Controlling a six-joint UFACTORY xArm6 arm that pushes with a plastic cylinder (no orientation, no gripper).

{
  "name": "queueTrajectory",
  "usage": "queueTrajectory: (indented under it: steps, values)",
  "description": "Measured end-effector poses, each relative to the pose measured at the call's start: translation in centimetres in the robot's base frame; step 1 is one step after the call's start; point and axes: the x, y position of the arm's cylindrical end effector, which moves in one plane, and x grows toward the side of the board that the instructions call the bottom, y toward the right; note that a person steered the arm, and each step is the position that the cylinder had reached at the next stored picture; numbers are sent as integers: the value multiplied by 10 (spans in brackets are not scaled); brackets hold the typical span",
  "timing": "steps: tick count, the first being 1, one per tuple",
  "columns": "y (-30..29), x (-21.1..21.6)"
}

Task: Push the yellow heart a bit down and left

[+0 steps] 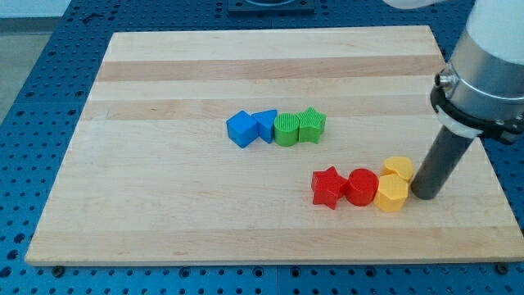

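You've got the yellow heart point(399, 168) low on the view's right of the wooden board point(164, 205), touching the yellow hexagon block point(392, 193) just below it. My tip point(425, 195) sits just right of both, at or nearly at contact with them; can't tell if it's actually touching. No hand here, just a bare rod, nothing grasped.

Step looks like lining up for the push. Problem: the tip is low, level with the hexagon more than the heart. Pushing left from here would likely shove the hexagon into the red cylinder point(362, 187) and red star point(328, 188) instead.

Next move, I'd say: bring the tip up and right of the heart, then push down-left, short stroke. The hexagon sits in that path, so expect it to get nudged.

Blue cube point(241, 129), blue triangle point(264, 124), green cylinder point(286, 129) and green star point(311, 124) are well clear mid-board.
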Motion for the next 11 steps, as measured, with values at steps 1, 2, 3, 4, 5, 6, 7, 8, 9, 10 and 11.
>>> queueTrajectory:
  steps: [1, 2, 3, 4, 5, 6, 7, 8, 9, 10, 11]
  values:
    - [31, -3]
    - [46, -28]
    - [46, -49]
    - [17, -57]
    - [-32, -57]
    - [-60, -57]
    - [-64, -50]
    - [-58, -43]
    - [-44, -41]
    - [-26, -41]
    - [-9, -41]
